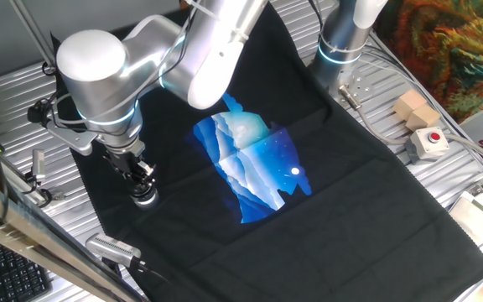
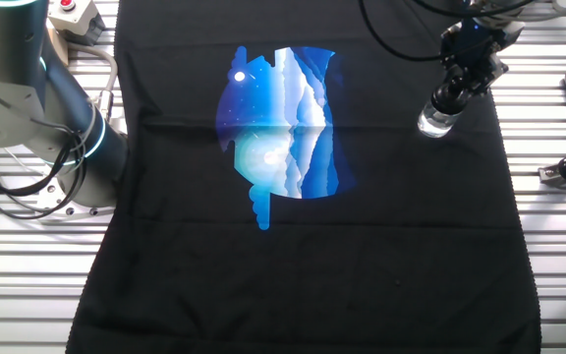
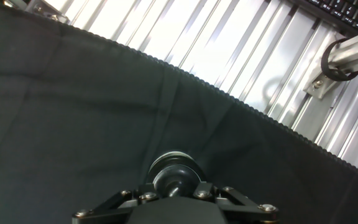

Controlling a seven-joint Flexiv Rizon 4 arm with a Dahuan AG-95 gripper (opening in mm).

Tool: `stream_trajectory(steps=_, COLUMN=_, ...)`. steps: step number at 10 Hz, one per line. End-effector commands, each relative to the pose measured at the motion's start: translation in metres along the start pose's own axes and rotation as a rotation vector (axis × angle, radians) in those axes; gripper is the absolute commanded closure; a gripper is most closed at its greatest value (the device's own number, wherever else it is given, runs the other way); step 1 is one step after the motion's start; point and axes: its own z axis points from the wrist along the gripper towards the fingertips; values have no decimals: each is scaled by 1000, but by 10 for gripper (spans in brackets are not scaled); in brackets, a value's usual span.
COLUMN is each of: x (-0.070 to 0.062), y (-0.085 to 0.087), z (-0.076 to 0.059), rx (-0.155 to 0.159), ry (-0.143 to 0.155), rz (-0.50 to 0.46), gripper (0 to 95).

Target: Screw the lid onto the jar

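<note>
The end effector (image 1: 143,186) hangs straight down over the near-left part of the black cloth (image 1: 350,201) that covers the slatted metal counter (image 1: 7,92), and its fingers are pinched on the lid (image 2: 447,101), a small dark cap that sits on top of the jar (image 2: 434,122). The jar hangs upright above the cloth, its long axis vertical and in line with the end effector above it; its mouth points up into the lid, and the clear glass catches a silvery glint at the base. In the other fixed view the jar shows near the far right edge of the cloth, well apart from the blue mountain print (image 2: 281,128) in the middle of the cloth. In the hand view the lid (image 3: 174,176) shows as a dark round shape just ahead of the black finger linkage, with the cloth's scalloped edge and the bare counter slats beyond it. A grey box with a red button (image 1: 427,141) lies on the counter at the far right of one fixed view, beside a pale wooden block (image 1: 415,110), both well apart from the jar.
</note>
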Motion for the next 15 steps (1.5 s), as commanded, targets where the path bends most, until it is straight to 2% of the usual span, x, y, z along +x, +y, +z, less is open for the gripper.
stream_trajectory(steps=1, x=1, y=0, z=0, rx=0, ry=-1, rz=3, gripper=570)
stream_trajectory(steps=5, x=1, y=0, z=0, rx=0, ry=0, rz=8, gripper=570)
stream_trajectory(steps=6, x=1, y=0, z=0, rx=0, ry=-1, rz=9, gripper=760)
stream_trajectory(steps=10, x=1, y=1, z=0, rx=-1, ry=-2, rz=14, gripper=760)
stream_trajectory(steps=11, x=1, y=1, z=1, rx=-3, ry=-1, rz=21, gripper=950)
stream_trajectory(steps=15, x=1, y=1, z=1, rx=-5, ry=-3, rz=32, gripper=950)
